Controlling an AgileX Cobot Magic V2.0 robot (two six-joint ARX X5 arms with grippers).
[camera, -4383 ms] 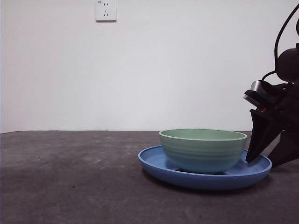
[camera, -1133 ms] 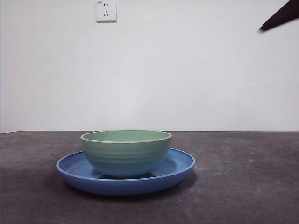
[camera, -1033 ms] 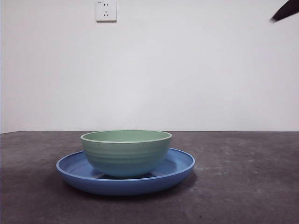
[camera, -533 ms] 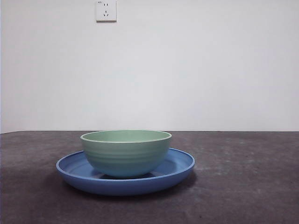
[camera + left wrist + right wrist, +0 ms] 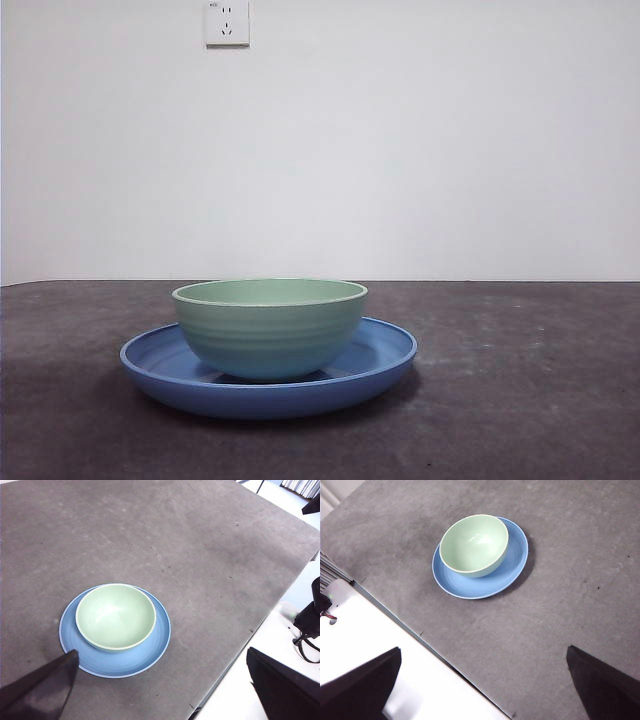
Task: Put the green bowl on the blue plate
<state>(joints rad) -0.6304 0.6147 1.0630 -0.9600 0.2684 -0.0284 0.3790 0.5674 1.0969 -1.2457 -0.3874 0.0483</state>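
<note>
The green bowl (image 5: 270,325) stands upright inside the blue plate (image 5: 385,362) on the dark table, left of the middle in the front view. No gripper shows in that view. In the left wrist view the bowl (image 5: 115,615) sits in the plate (image 5: 152,652) far below my left gripper (image 5: 161,652), which is open and empty. In the right wrist view the bowl (image 5: 474,542) sits in the plate (image 5: 514,560) far below my right gripper (image 5: 483,648), also open and empty.
A white wall socket (image 5: 227,22) is on the back wall. The table's edge (image 5: 435,652) borders a white surface (image 5: 380,630). Black cables (image 5: 307,630) lie beside the table edge.
The gripper that stood by the plate's right rim has left the front view; its black tip went out at the top right. The plate with the bowl now stands further left.
</note>
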